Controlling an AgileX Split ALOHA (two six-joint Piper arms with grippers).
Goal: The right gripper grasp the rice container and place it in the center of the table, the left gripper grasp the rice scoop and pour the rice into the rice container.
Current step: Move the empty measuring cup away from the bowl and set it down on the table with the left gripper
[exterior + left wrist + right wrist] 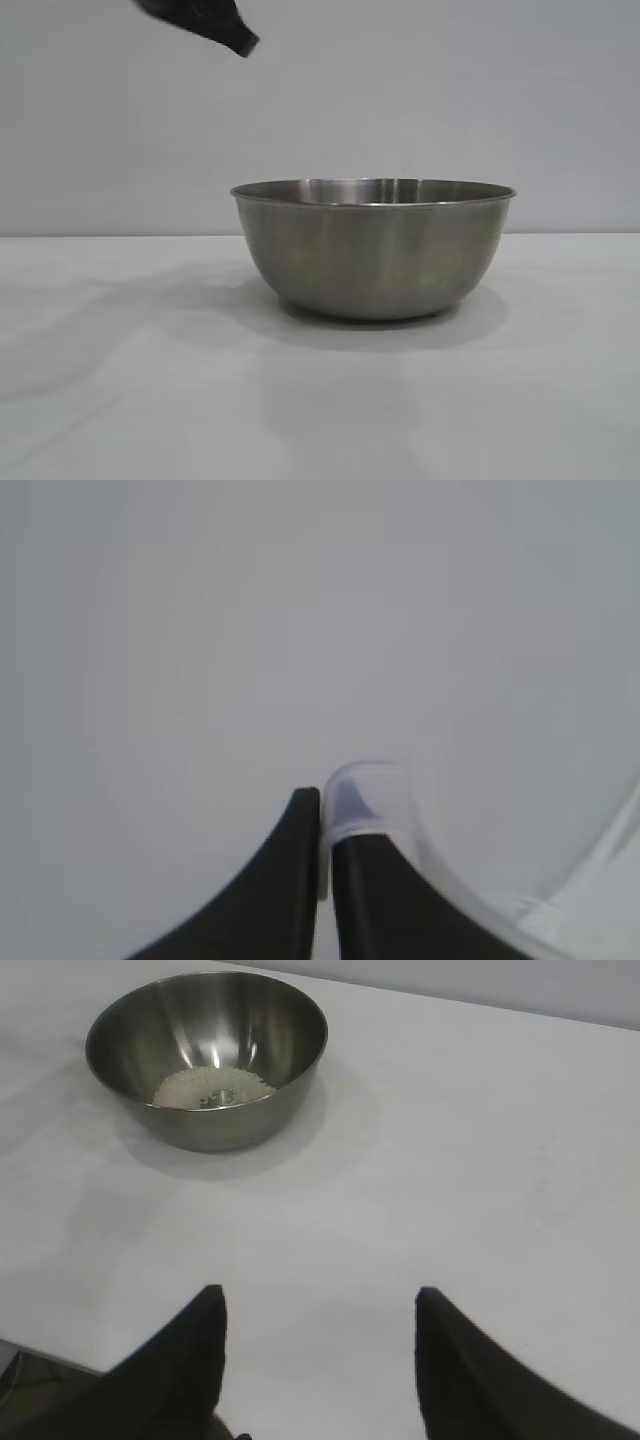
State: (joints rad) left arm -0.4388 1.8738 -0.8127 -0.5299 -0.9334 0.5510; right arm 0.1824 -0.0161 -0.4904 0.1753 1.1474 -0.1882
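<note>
While the rice container point(374, 250) stands upright on the table point(120, 380), about midway between its left and right edges in the exterior view, a low heap of rice point(212, 1087) lies in the bottom of it, as the right wrist view shows. Nothing touches the steel bowl. The left gripper point(320, 810) is up in the air above the table, and only a dark part of it shows at the top left of the exterior view, higher than the bowl's rim and off to its left. Its jaws are pressed together on the rice scoop point(375, 795), pinching a translucent plastic part of it between the two black fingers; the cup's curved wall runs past one finger. Whether any grains are in the cup cannot be told. The right gripper point(320, 1305) hangs over the table's near edge in its wrist view, well apart from the bowl, its jaws spread with nothing between them.
</note>
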